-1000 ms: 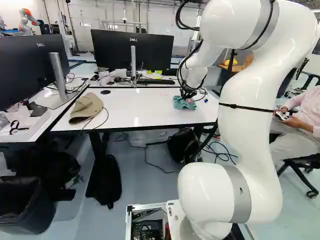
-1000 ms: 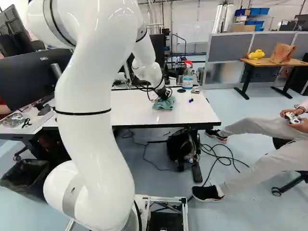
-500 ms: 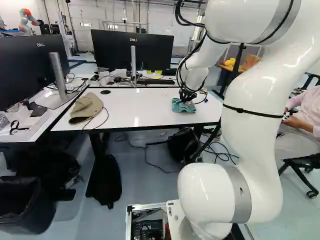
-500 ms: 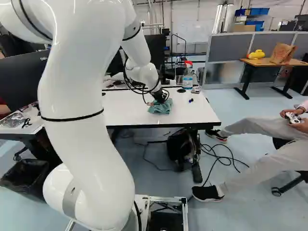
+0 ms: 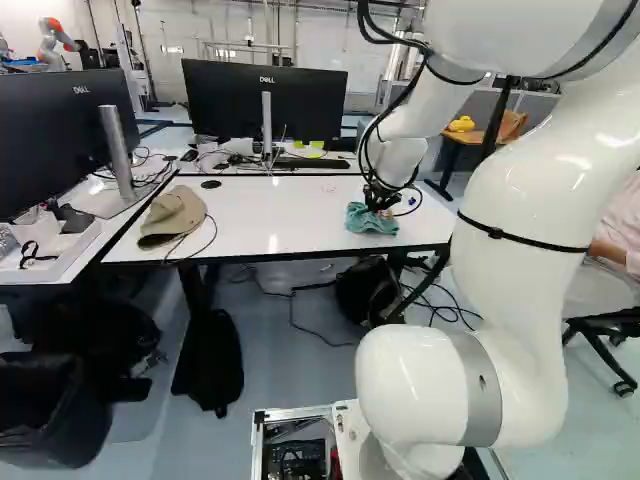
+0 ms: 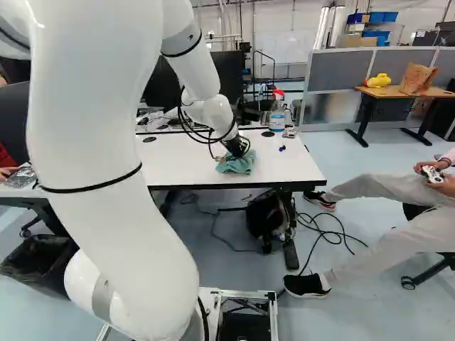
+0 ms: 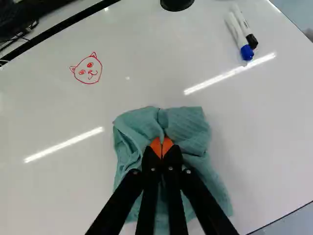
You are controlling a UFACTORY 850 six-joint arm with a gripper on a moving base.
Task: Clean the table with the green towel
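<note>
White and glossy, the table (image 5: 290, 208) bears the towel (image 5: 368, 219) right of centre in the left base view. The hand (image 7: 162, 143) is clamped on a fold near the towel's middle, a sound hold for likely light, limp cloth.

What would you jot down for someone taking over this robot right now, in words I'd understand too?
Gripper: shut on a fold of the green towel, which lies bunched on the white table.
Where things are: a red cat-face drawing and two markers are on the table ahead of the gripper; a cap lies at the left in the left base view.
Done: towel gripped and on the table.
Left: the drawing needs wiping, probably next. I'd steer around the markers.
</note>
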